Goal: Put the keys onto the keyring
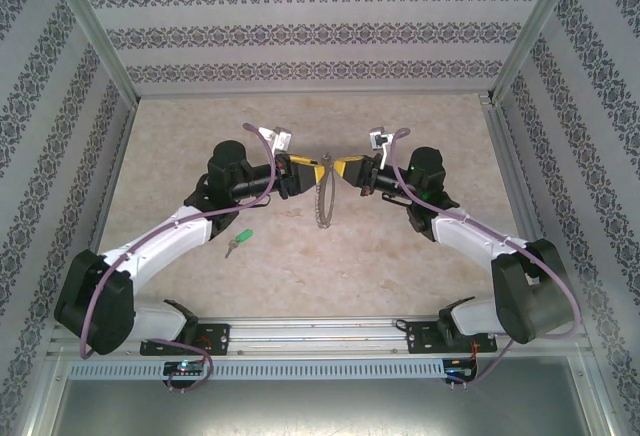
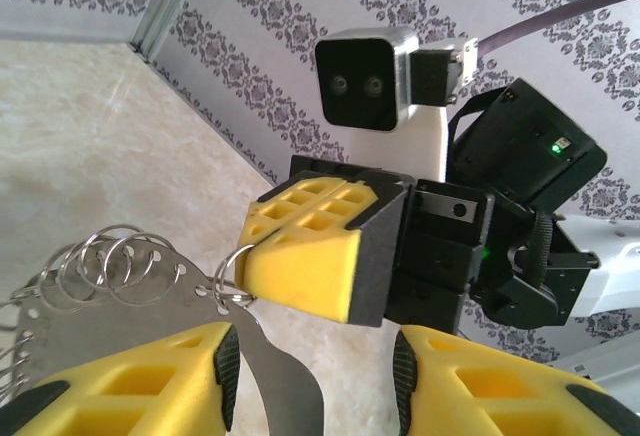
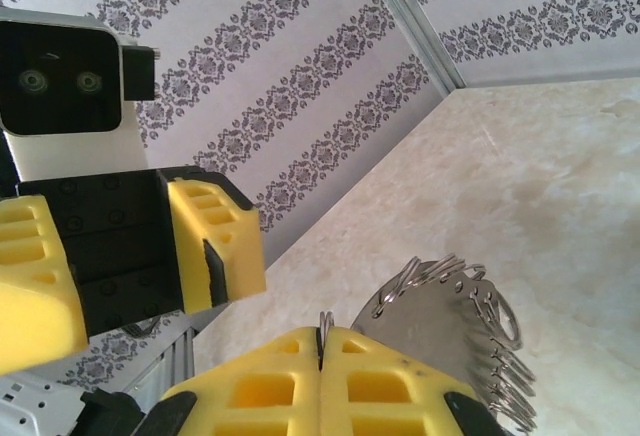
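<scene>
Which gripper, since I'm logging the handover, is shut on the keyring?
The right gripper: its yellow fingers are pressed together on the keyring, while the left gripper stands open.

Robot test enclosure, wallpapered panels (image 1: 320,31), aluminium frame (image 1: 100,41), beige tabletop (image 1: 180,126)

keyring (image 2: 110,301): cut off at left edge | key (image 1: 241,240): blade perhaps too small to read
</scene>
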`<control>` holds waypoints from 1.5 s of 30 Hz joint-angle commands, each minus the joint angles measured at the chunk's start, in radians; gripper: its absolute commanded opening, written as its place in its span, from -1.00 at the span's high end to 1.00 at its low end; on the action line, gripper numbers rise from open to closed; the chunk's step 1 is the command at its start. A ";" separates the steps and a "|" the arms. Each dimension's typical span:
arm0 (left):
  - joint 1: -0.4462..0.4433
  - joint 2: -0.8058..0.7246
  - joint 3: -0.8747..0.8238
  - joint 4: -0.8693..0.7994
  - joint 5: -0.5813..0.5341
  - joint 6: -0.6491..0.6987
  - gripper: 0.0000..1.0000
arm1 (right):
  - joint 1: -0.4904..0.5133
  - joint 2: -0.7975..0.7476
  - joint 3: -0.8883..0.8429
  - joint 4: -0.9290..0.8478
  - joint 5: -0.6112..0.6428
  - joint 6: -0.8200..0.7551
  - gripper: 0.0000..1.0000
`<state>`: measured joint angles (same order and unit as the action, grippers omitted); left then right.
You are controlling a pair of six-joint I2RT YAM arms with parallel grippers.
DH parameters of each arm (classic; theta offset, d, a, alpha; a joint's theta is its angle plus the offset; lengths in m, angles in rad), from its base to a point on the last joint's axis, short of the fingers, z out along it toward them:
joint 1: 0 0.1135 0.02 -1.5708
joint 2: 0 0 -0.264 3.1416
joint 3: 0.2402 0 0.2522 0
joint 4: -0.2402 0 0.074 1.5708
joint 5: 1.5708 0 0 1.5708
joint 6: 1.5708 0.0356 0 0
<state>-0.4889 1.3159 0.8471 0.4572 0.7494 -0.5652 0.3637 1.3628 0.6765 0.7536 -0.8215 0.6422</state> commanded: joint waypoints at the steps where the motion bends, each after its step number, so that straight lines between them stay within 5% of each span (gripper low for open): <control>1: 0.004 -0.013 -0.006 0.013 -0.018 0.022 0.08 | 0.000 -0.006 0.005 0.063 -0.037 0.014 1.00; 36: 0.003 0.117 -0.003 0.214 0.119 -0.104 0.30 | 0.060 0.060 0.072 0.040 -0.076 0.005 1.00; 45: 0.003 0.129 -0.017 0.293 0.173 -0.144 0.66 | 0.057 0.070 0.096 -0.003 -0.099 -0.007 1.00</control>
<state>-0.4622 1.4483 0.8288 0.6392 0.8124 -0.6903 0.4076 1.4166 0.7338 0.7418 -0.8898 0.6518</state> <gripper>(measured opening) 0.176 0.056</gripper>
